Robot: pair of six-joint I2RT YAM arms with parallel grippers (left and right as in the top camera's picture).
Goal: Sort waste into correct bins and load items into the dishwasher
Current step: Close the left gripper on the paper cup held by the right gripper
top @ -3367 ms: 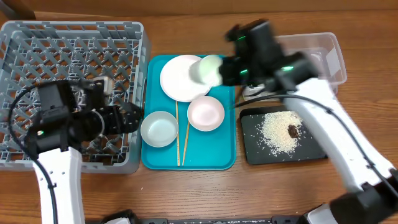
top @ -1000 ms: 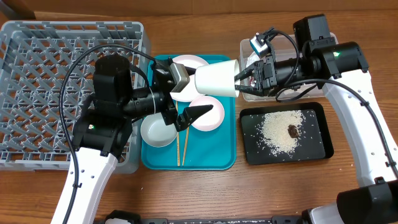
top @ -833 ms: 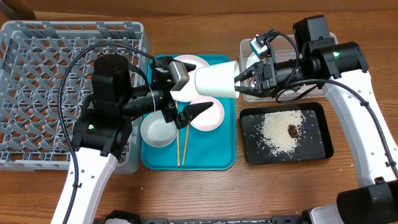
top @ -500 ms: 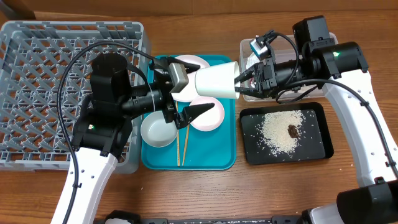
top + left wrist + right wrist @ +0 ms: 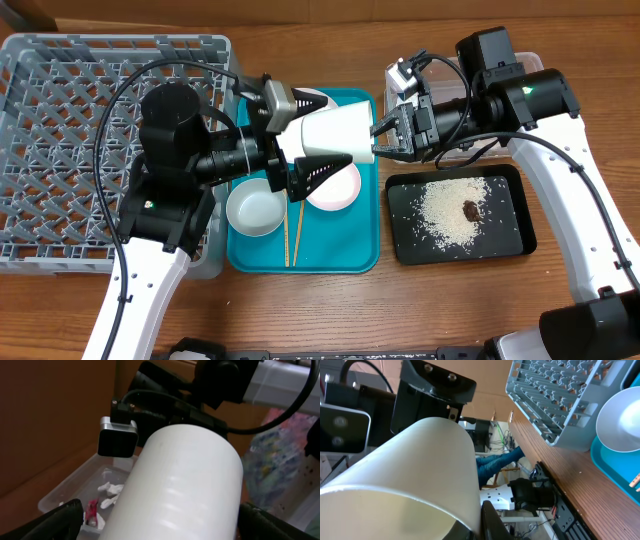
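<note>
Leftward a little since half a second ago, the small white cup [image 5: 335,131] now sits deeper between the jaws of the left gripper [image 5: 318,142], and the right gripper [image 5: 385,135] has come across with it. From overhead the cup lies on its side in the air above the teal serving tray [image 5: 340,245], base toward the left arm and rim toward the right. I judge this to be a hand-over, bound for the dish rack [image 5: 60,100].

On the left wrist view the cup fills the frame. The fingers [image 5: 55,520] stand spread on either side with a gap showing, so this tool is not yet clamped. Behind lies the clear tub [image 5: 60,497], holding napkins [image 5: 110,489] and a red wrapper [image 5: 92,510].

On the right wrist view a dark fingertip [image 5: 492,520] tucks against the cup's rim wall, which I read as pinching it. The grey dish rack [image 5: 625,420] shows beyond.

Next, the left jaws should close on the cup's body before the right ones let go.
</note>
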